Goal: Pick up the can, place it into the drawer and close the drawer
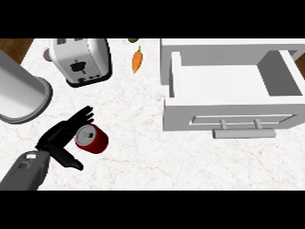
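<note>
1. a grey forearm [24,172] comes in from the near left edge and angles toward the far right over the white marbled tabletop [181,163].
2. at its end, the black left hand [57,137] is spread wide. its fingers [81,117] stretch fairly straight toward the far right, and the thumb [70,162] points the other way, toward the near right.
3. the can [94,140], dark red with a grey end, sits on the tabletop in the gap between those fingers and the thumb, right against the palm side of the hand. the fingers are not curled round it. the grey end shows on the can's far-left side, and i cannot tell whether the can stands upright or leans.
4. the right hand does not show.
5. well to the right of the can, a grey bar handle [243,133] sticks out from the near face of the white drawer [178,112].
6. the drawer is pulled out toward the near side and its inside lies open to view. the can is outside it, well apart on the left.
7. to the far left of the hand, a large pale grey cylinder [13,85] runs slanting in from the far left corner, its round end toward the hand.
8. farther off, a white toaster [82,60] lies between the cylinder and the drawer.
9. an orange carrot [137,60] lies just right of the toaster, near the drawer's far left corner.
10. a small green thing [134,40] shows at the far edge, too cut off to name.
</note>
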